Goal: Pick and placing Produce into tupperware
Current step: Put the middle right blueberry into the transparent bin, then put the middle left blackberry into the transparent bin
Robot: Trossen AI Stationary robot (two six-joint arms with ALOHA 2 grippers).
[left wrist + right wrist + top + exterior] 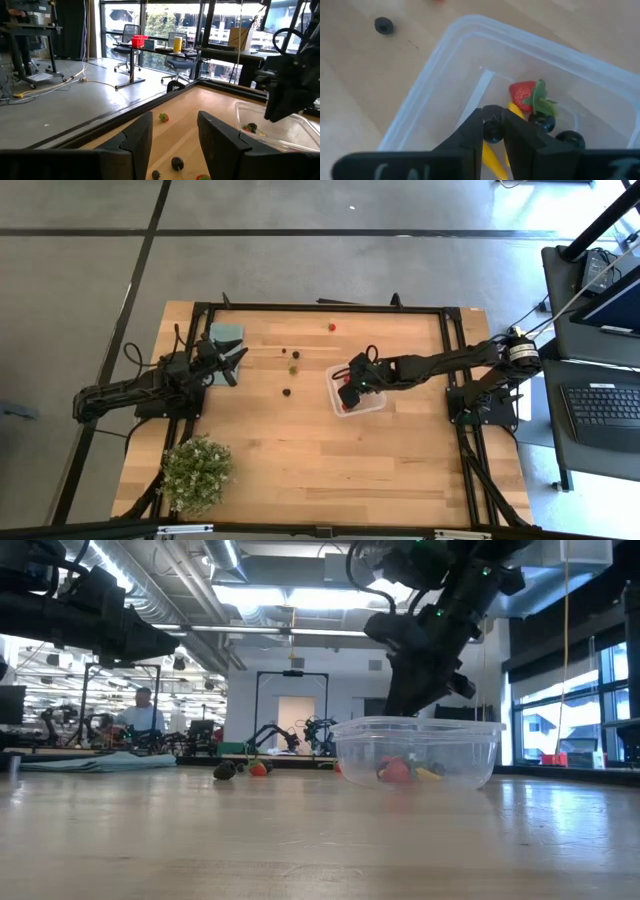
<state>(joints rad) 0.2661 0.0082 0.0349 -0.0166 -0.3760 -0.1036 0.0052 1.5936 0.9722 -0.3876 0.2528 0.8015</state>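
Note:
The clear square tupperware (375,405) stands right of the table's middle, and it also shows in the low view (470,740). It holds a red strawberry (521,93), yellow long pieces (490,156) and dark berries (568,137). My right gripper (347,386) hangs over its left part, shut on a dark round berry (492,131). Loose produce lies left of it: a red piece (332,326), a green bit (292,367) and three dark pieces (286,391). My left gripper (236,361) is open and empty at the table's left, above the wood. My right gripper pinches the dark round berry by its two sides (493,134) between its fingertips (476,126). The fingers come from above, pointing down into the tupperware. The berry is lifted clear, above the yellow pieces on the container's floor.
A flat teal rectangle (227,332) lies at the far left by my left arm. A bushy potted plant (196,472) stands at the near left corner. A black frame (330,307) rims the table. Bare wood lies near the table's front.

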